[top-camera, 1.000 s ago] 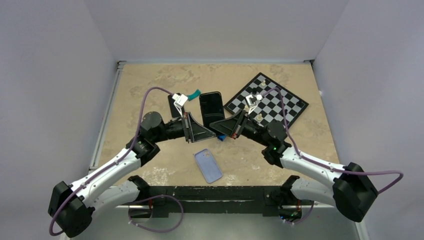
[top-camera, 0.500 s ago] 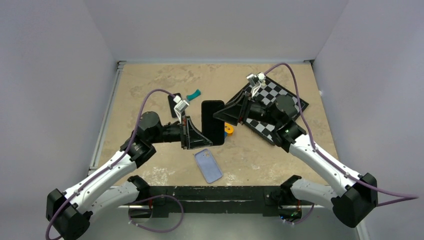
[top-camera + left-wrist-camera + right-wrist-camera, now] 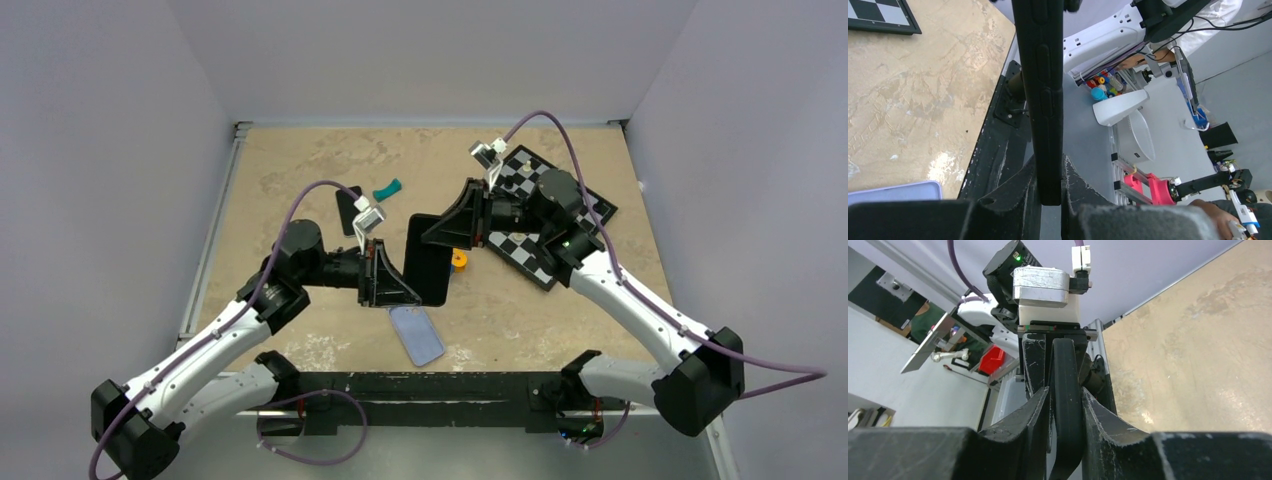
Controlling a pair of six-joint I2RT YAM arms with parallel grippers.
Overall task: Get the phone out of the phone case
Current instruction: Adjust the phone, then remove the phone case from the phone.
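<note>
The phone is at the middle of the table, grasped at its near end. The left gripper is clenched on its near end, with a finger on each flat face. The right gripper is closing on its far end in the same way. An orange piece lies just beside the phone's right edge. The blue case lies flat just on the near side of the phone, close to the table's near edge. The chessboard is on the right, under the right arm. A broad stretch of table lies between the phone and the far wall.
</note>
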